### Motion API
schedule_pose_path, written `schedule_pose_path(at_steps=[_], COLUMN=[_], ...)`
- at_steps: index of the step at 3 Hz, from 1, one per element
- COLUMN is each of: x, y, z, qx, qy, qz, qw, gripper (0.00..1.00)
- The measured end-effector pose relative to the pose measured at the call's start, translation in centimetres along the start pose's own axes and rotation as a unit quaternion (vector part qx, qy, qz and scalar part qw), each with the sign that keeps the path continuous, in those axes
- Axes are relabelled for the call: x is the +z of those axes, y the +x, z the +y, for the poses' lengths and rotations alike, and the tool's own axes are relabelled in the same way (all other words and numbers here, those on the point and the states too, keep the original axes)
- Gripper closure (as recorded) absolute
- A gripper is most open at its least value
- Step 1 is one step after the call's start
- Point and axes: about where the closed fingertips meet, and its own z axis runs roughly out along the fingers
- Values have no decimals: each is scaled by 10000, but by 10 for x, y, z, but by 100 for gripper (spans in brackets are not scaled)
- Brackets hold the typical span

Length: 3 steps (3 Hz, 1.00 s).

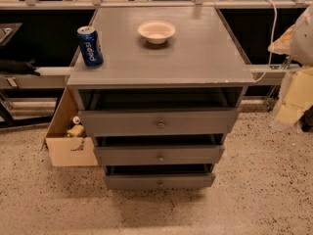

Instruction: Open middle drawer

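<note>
A grey cabinet (161, 58) stands in the middle of the camera view with three stacked drawers. The middle drawer (127, 155) has a mid-height grey front and a small round metal knob (160, 158) at its centre. It stands pulled out a little, with a dark gap above its front. The taller top drawer (122, 123) and the slim bottom drawer (127, 181) also stand out a little. My gripper (288, 109) and its pale arm are at the right edge, to the right of the cabinet and apart from the drawers.
A blue Pepsi can (90, 45) stands at the cabinet top's left edge and a white bowl (156, 31) sits near the back. An open cardboard box (68, 141) rests on the floor at the cabinet's left. Dark shelving and rails run behind. Speckled floor lies in front.
</note>
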Motion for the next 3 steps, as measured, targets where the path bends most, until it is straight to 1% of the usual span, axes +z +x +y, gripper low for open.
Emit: schedule_pose_path(at_steps=[1,2,3], x=[4,31,69], y=[0,-3,-13], z=[1,4,19], qx=[-58,-440,-886], qy=[-11,-93,-345], qz=[-6,-41,-121], qw=[10000,9990,9954], gripper=[0,0,0])
